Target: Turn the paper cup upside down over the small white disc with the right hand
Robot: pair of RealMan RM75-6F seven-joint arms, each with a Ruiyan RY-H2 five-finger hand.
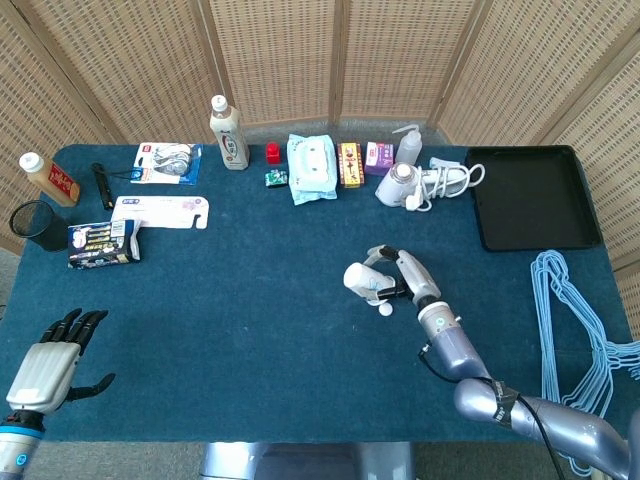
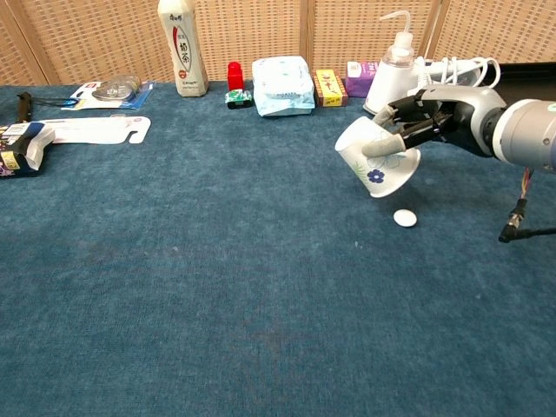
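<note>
My right hand (image 2: 426, 122) (image 1: 408, 274) grips a white paper cup (image 2: 375, 159) (image 1: 361, 279) with a blue flower print and holds it off the table, tilted with its base toward the upper left. The small white disc (image 2: 405, 218) (image 1: 385, 310) lies on the blue cloth just below and slightly right of the cup. My left hand (image 1: 52, 360) hovers open near the front left corner of the table, far from both, and holds nothing.
Along the far edge stand a drink bottle (image 2: 182, 48), a red cap (image 2: 234, 76), a wipes pack (image 2: 282, 85), small boxes (image 2: 328, 87), a squeeze bottle (image 2: 391, 69) and a coiled cable (image 2: 456, 71). A black tray (image 1: 530, 195) and blue hangers (image 1: 580, 330) lie at right.
</note>
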